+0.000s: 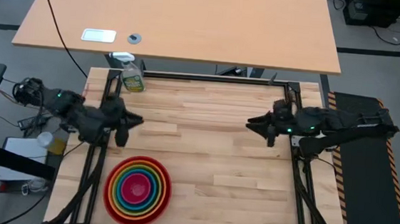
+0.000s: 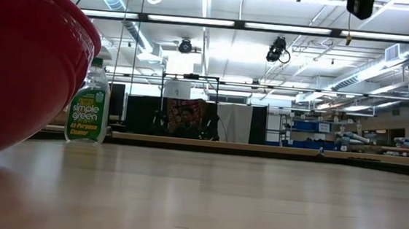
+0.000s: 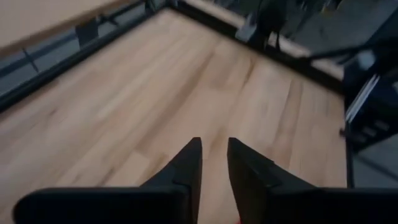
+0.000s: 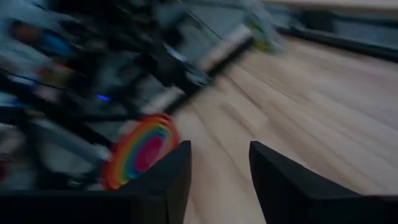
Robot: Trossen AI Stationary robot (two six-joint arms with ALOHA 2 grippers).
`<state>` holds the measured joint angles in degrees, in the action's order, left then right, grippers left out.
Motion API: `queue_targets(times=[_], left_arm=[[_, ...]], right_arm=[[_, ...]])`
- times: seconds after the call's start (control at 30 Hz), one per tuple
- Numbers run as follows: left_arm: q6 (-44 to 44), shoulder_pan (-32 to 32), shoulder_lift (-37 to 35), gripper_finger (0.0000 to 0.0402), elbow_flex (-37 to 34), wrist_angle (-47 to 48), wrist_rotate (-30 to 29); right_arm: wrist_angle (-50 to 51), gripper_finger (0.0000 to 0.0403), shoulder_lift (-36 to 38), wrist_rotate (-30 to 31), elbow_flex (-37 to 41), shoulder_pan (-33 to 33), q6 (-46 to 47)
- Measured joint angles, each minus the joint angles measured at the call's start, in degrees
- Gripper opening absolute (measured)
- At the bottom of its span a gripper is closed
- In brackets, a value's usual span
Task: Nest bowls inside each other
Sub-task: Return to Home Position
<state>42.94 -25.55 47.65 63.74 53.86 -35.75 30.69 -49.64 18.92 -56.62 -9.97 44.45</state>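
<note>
The bowls [image 1: 137, 191] sit nested in one stack near the table's front left: the red one is outermost, with orange, yellow-green and blue rings inside it and magenta-pink at the centre. The red bowl's wall [image 2: 18, 63] fills the left of the low view. The stack [image 4: 140, 149] also shows, blurred, in the right wrist view. My left gripper [image 1: 133, 121] [image 3: 214, 149] hovers above the table behind the stack, open by a narrow gap, with nothing between its fingers. My right gripper [image 1: 253, 122] [image 4: 221, 152] hangs over the right part of the table, open and empty.
A yellow-green spray bottle [image 1: 132, 78] [image 2: 88, 105] stands upright at the table's far left corner. A dark frame rail [image 1: 210, 78] runs along the far edge, and a lighter desk [image 1: 179, 17] lies beyond it. Bare wood spans the middle [image 1: 211, 156].
</note>
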Motion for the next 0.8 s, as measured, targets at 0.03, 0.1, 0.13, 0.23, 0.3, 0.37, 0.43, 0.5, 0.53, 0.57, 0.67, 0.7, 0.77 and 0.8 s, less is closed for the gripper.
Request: queue_targets(times=[0.03, 0.1, 0.13, 0.23, 0.3, 0.37, 0.43, 0.5, 0.53, 0.57, 0.67, 0.7, 0.77, 0.8], left_arm=[[-1.53, 1.6, -1.65, 0.0073, -1.23, -1.82, 0.65], [-4.29, 4.86, -4.78, 0.0061, -3.99, -5.71, 2.32], [-5.43, 6.51, -6.21, 0.0054, -5.39, -7.5, 3.05], [-7.27, 11.24, -10.92, 0.0036, -9.57, -12.56, 6.19], [-7.82, 13.84, -14.34, 0.0023, -12.09, -14.89, 8.21], [-7.63, 15.82, -17.61, 0.0012, -14.69, -15.9, 9.15], [-6.65, 17.17, -20.86, 0.0005, -17.43, -16.75, 9.87], [-5.82, 18.09, -23.45, 0.0004, -19.88, -17.89, 10.04], [-5.64, 18.4, -24.66, 0.0004, -21.19, -18.64, 10.06], [-5.44, 18.61, -25.72, 0.0004, -22.35, -19.48, 10.06], [-5.21, 19.13, -28.52, 0.0004, -26.39, -24.63, 10.08], [-5.2, 19.31, -29.29, 0.0004, -27.85, -26.59, 10.08], [-5.05, 19.4, -30.68, 0.0004, -30.71, -29.91, 10.08], [-4.67, 19.4, -31.22, 0.0004, -32.28, -31.37, 10.08]], right_arm=[[-3.69, 0.0167, 1.96, -1.03, 2.13, 0.3, -1.17], [-10.02, 0.0162, 5.73, -3.19, 6.12, 1.0, -3.54], [-12.67, 0.016, 7.52, -4.06, 8.07, 1.39, -4.51], [-17.67, 0.0151, 12.97, -5.07, 13.54, 3.01, -6.0], [-19.12, 0.0143, 16.82, -5.06, 17.0, 4.41, -5.7], [-19.8, 0.0134, 20.61, -5.06, 20.29, 5.75, -4.45], [-19.92, 0.0126, 24.43, -5.06, 23.22, 6.92, -2.78], [-20.38, 0.0117, 27.76, -5.06, 26.09, 7.96, -0.9], [-20.9, 0.0113, 29.33, -5.06, 27.55, 8.37, -0.07], [-21.43, 0.0109, 30.74, -5.06, 28.98, 8.72, 0.63], [-24.13, 0.0098, 34.35, -5.04, 33.45, 9.31, 1.93], [-25.75, 0.0095, 35.31, -5.03, 35.05, 9.48, 2.17], [-29.19, 0.009, 36.99, -5.01, 38.42, 9.83, 2.71], [-31.03, 0.0088, 37.59, -5.01, 40.19, 9.98, 3.45]])
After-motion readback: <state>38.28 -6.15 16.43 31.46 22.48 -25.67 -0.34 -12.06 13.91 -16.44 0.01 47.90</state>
